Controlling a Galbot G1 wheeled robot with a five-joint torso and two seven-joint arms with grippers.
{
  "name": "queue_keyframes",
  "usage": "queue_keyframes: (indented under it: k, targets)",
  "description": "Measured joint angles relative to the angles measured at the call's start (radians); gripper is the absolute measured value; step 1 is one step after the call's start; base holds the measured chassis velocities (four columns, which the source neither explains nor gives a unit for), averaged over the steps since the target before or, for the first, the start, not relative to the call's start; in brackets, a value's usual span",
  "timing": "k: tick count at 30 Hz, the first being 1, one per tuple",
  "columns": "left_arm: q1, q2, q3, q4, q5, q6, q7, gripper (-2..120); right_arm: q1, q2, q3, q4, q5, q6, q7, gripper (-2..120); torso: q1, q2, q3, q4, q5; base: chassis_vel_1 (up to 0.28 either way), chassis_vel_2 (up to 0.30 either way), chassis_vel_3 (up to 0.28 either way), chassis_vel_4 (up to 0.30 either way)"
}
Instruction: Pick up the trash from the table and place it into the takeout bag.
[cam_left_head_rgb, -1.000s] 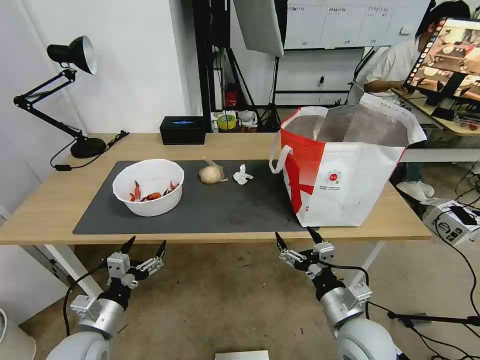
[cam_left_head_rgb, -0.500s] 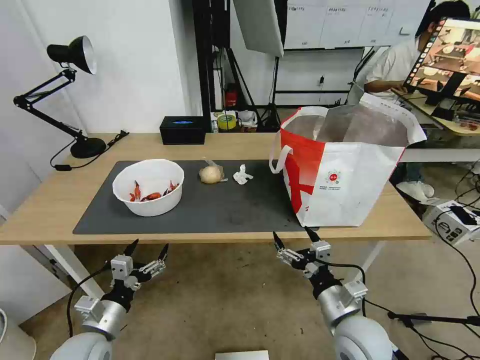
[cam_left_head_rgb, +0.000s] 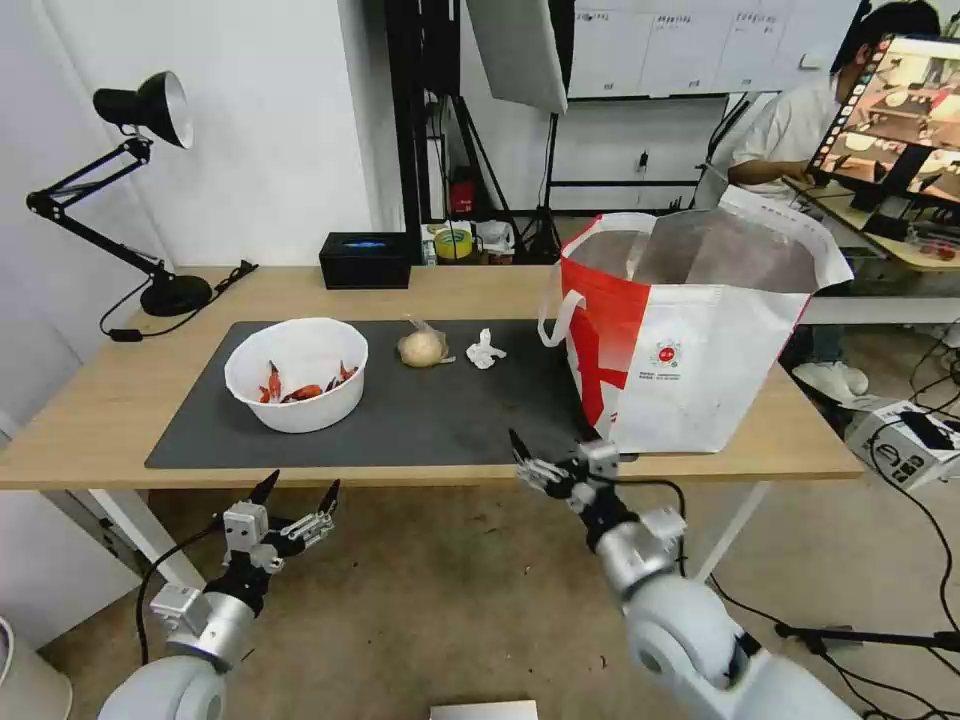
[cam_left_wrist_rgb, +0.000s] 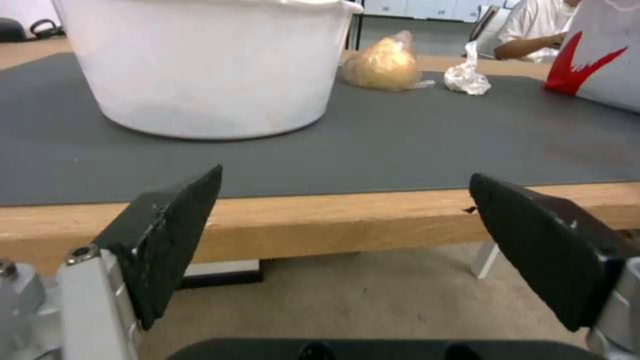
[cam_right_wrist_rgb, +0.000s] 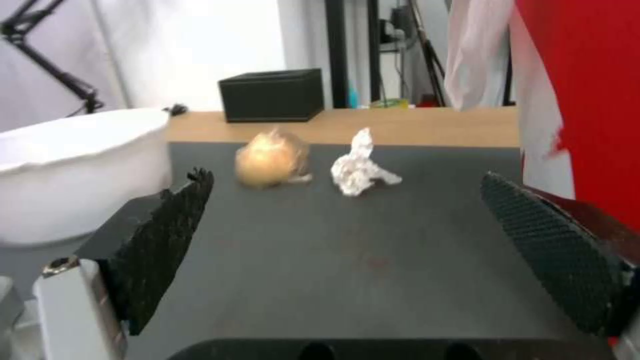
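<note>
Black-padded fingers of the left tool (cam_left_head_rgb: 298, 492) stand spread apart with nothing between them; it hangs below the near edge of the tabletop (cam_left_head_rgb: 90, 415), out in front of the dark grey mat (cam_left_head_rgb: 420, 420). Straight beyond this tool, on the mat, sits the white bowl (cam_left_head_rgb: 297, 373) with red crayfish shells (cam_left_head_rgb: 300, 388) inside. In the left wrist view the bowl (cam_left_wrist_rgb: 207, 65) stands just past the wooden edge, with the wrapped bun (cam_left_wrist_rgb: 382, 66) and the crumpled tissue (cam_left_wrist_rgb: 467, 77) farther off toward the bag side.

Between the two tools, deeper on the mat, the bun (cam_left_head_rgb: 421, 348) and the tissue (cam_left_head_rgb: 484, 349) lie near each other but apart.

Over the mat's near edge sits the right tool (cam_left_head_rgb: 556, 455), higher than the left one, its jaws also wide open and empty. From its own wrist camera the bun (cam_right_wrist_rgb: 272, 159) and the tissue (cam_right_wrist_rgb: 360, 164) lie ahead between its fingers (cam_right_wrist_rgb: 160, 240), well out of reach. Just beside this tool, on its outer side, stands the takeout bag (cam_left_head_rgb: 690, 340), upright on the tabletop with its mouth open and silver lining showing.
</note>
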Motion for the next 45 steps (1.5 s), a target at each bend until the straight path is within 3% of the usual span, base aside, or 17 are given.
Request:
queue_keyframes:
  k: [8, 16, 33, 45]
  targets:
    - [0.002, -0.001, -0.003, -0.004, 0.001, 0.002, -0.001, 100, 0.174, 0.059, -0.084, -0.065, 0.119, -0.115, 0.137, 100, 0.0, 0.0, 0.0, 0.0, -0.0001, 0.0, 0.0, 0.0, 0.0]
    - [0.002, -0.003, -0.005, -0.005, 0.0, 0.002, -0.002, 100, 0.278, 0.096, -0.108, -0.127, 0.183, -0.161, 0.197, 100, 0.0, 0.0, 0.0, 0.0, -0.0001, 0.0, 0.0, 0.0, 0.0]
    - [-0.002, 0.011, -0.005, -0.017, -0.012, 0.013, -0.003, 100, 0.432, 0.179, -0.132, -0.249, 0.252, -0.259, 0.285, 100, 0.0, 0.0, 0.0, -0.0001, 0.0, 0.0, 0.0, 0.0, 0.0]
    - [-0.001, 0.009, -0.006, -0.018, -0.016, 0.011, -0.002, 100, 0.498, 0.221, -0.141, -0.339, 0.28, -0.284, 0.292, 100, 0.0, 0.0, 0.0, -0.0001, -0.0001, 0.0, 0.0, 0.0, 0.0]
